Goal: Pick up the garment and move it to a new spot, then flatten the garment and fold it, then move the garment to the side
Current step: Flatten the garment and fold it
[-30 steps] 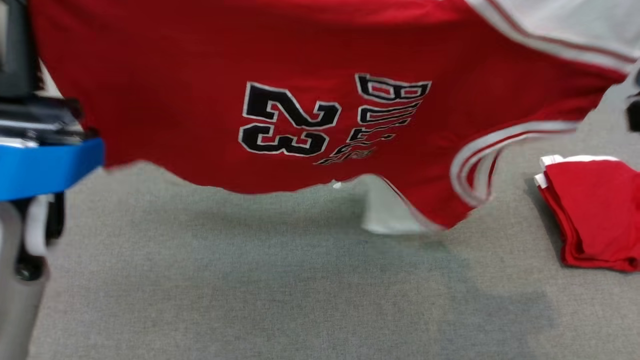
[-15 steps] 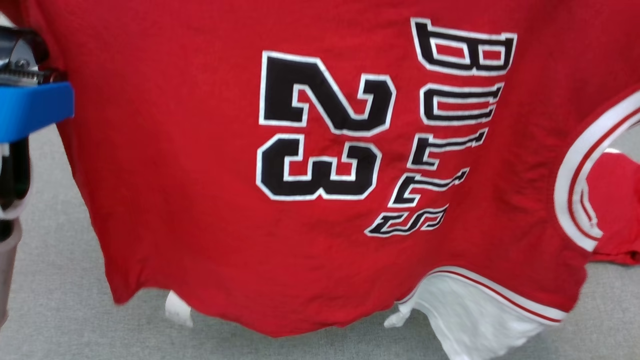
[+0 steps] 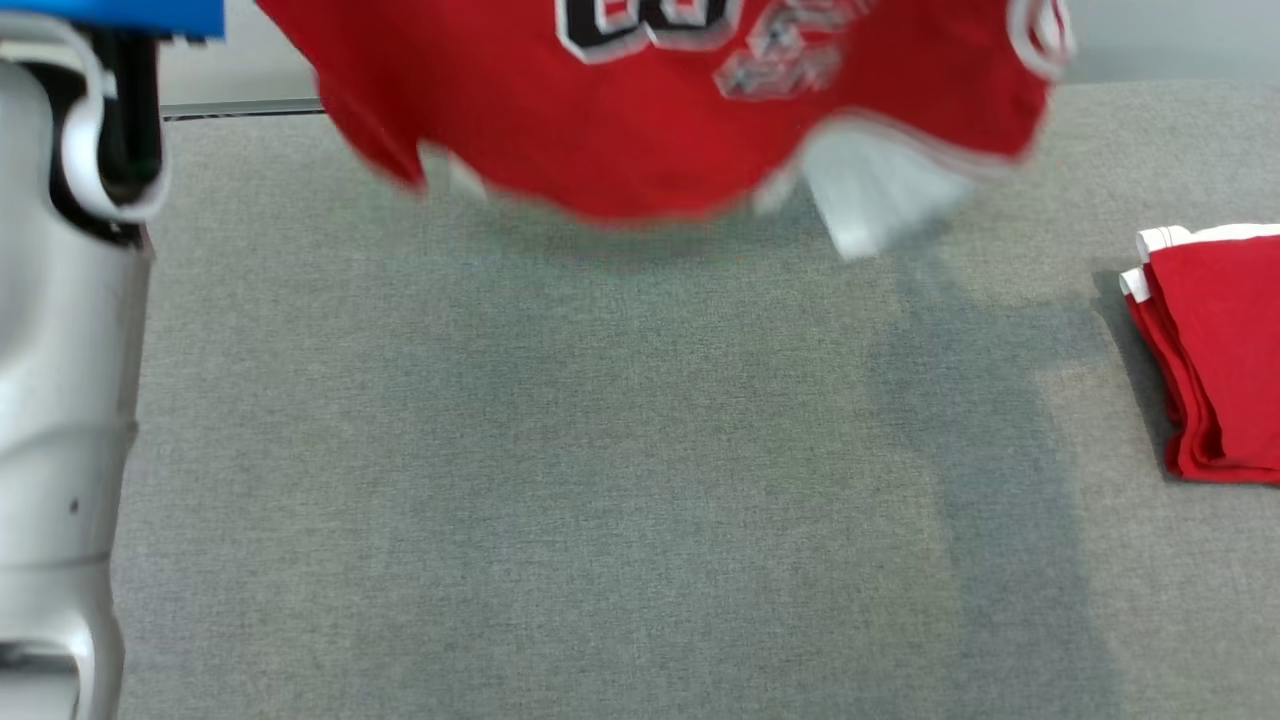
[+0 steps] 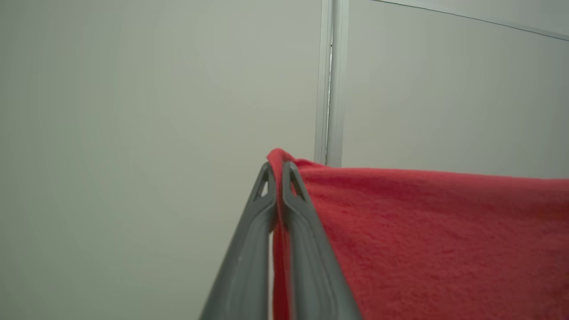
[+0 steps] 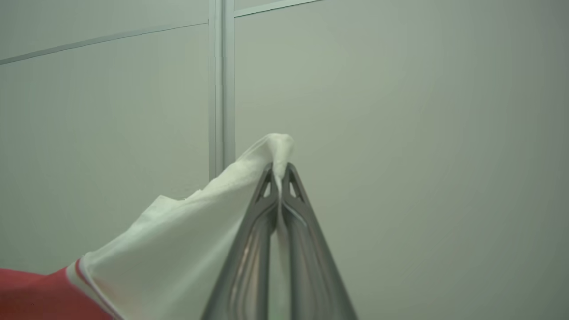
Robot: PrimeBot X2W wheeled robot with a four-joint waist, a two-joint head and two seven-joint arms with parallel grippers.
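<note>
The garment [image 3: 680, 120] is a red jersey with black and white lettering and a white sleeve part. It hangs in the air over the far side of the grey table [image 3: 600, 450], with its lower edge blurred. In the left wrist view my left gripper [image 4: 278, 168] is shut on a red edge of the garment [image 4: 422, 231], which spreads to the right. In the right wrist view my right gripper [image 5: 280, 171] is shut on a white corner of the garment [image 5: 178, 240], which drops away to the lower left. My pale left forearm [image 3: 60, 400] stands along the head view's left edge.
A pile of folded red garments [image 3: 1215, 350] with white trim lies at the table's right edge. A pale wall with a vertical seam [image 4: 331, 80] is behind both grippers.
Half a second ago the jersey filled the head view, close to the camera. Now only its lower part shows at the top, blurred with motion. The view itself has shifted a little.
</note>
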